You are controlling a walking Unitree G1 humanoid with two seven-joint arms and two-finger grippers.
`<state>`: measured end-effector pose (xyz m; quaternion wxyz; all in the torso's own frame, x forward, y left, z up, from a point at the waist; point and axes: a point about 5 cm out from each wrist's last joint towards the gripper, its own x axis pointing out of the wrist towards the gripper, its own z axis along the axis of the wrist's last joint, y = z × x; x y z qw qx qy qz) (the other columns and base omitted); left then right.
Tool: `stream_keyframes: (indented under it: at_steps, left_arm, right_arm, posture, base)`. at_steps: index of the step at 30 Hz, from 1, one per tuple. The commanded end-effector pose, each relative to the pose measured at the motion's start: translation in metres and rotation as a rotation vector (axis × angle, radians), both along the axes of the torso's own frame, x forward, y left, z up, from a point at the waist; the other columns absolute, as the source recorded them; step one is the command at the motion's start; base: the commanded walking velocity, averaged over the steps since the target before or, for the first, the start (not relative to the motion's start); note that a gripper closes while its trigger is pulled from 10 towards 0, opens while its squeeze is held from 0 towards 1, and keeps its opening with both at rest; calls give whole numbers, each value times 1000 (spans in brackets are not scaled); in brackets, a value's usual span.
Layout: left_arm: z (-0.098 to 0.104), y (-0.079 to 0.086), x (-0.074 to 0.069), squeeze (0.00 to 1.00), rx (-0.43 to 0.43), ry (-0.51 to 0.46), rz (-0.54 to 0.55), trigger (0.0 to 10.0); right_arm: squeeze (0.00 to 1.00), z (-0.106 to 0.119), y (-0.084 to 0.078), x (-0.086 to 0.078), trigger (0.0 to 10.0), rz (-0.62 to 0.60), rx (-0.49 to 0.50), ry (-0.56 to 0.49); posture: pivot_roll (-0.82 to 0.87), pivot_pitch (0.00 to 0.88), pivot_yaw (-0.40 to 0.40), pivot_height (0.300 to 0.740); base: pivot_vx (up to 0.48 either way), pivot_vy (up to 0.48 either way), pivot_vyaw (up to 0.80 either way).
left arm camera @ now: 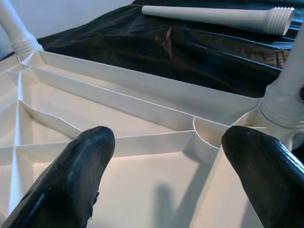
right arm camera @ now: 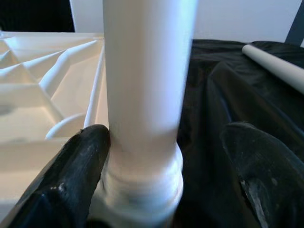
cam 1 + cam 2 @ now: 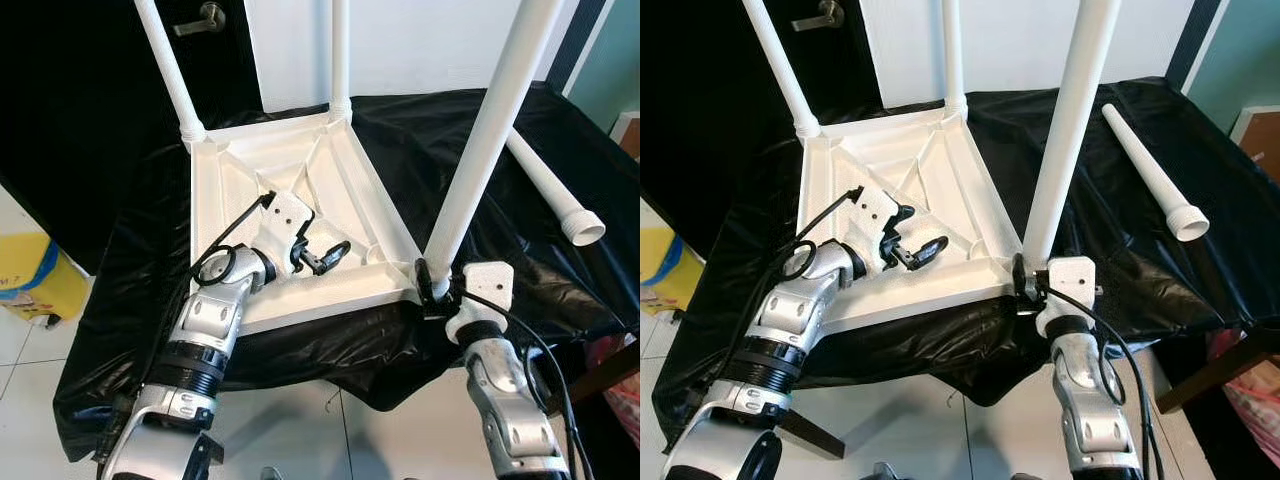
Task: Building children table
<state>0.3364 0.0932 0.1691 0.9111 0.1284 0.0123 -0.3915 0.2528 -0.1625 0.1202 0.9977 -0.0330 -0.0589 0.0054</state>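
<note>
- Counting three legs (image 3: 490, 130) standing in the upturned white tabletop (image 3: 300, 180); I see one loose leg (image 3: 555, 195) on the black cloth (image 3: 560, 270).
- Right gripper (image 2: 164, 166) spread around the near corner leg, one finger touching.
- Left gripper (image 3: 325, 257) open, empty, over the tabletop ribs.

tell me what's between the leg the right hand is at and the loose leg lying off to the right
Just wrinkled black cloth, seen in the eye views, between the upright leg at the right hand and the loose leg.
</note>
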Motion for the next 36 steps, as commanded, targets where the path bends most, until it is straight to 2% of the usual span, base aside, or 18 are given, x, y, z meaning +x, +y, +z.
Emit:
stream_keyframes:
  at_steps: [1, 3, 7, 13, 16, 20, 26, 30, 36]
  left_arm:
    - [-2, 1, 0, 0, -13, 6, 48, 10000]
    - [-6, -1, -5, 0, -1, 26, -6, 10000]
    - [-7, -2, -6, 0, 7, 30, -26, 10000]
    - [-27, -2, -9, 0, 113, 89, -66, 10000]
    - [-39, 1, -2, 0, 148, 152, 19, 10000]
    - [-44, 6, 2, 0, 172, 185, 85, 10000]
    - [-45, 12, 7, 0, 193, 189, 145, 10000]
    - [-45, 22, 18, 0, 227, 200, 257, 10000]
    - [-45, 31, 22, 0, 222, 255, 324, 10000]
  right_arm:
    - [0, 0, -4, -4, 10000, 4, 1, -9]
    - [0, -2, -7, -12, 10000, 30, -15, -11]
    - [0, -2, -8, -15, 10000, 40, -22, -11]
    - [0, -6, -11, -29, 10000, 86, -41, 6]
    - [0, -5, -11, -31, 10000, 93, -37, 5]
    - [0, -4, -11, -32, 10000, 96, -31, 3]
    - [0, -3, -11, -33, 10000, 98, -29, 1]
    - [0, -3, -10, -34, 10000, 99, -30, 2]
    - [0, -4, -9, -32, 10000, 103, -28, 5]
  posture:
    - [-149, 45, 55, 740]
    - [-156, 52, 63, 740]
    - [-156, 52, 63, 740]
    - [-173, 63, 71, 740]
    - [-183, 65, 74, 740]
    - [-192, 66, 75, 740]
    - [-195, 65, 75, 740]
    - [-197, 60, 76, 740]
    - [-192, 52, 83, 740]
  base:
    - [0, 0, 0]
    - [0, 0, 0]
    - [0, 0, 0]
    - [0, 0, 0]
    - [0, 0, 0]
    - [0, 0, 0]
    - [0, 0, 0]
    - [0, 0, 0]
    - [0, 0, 0]
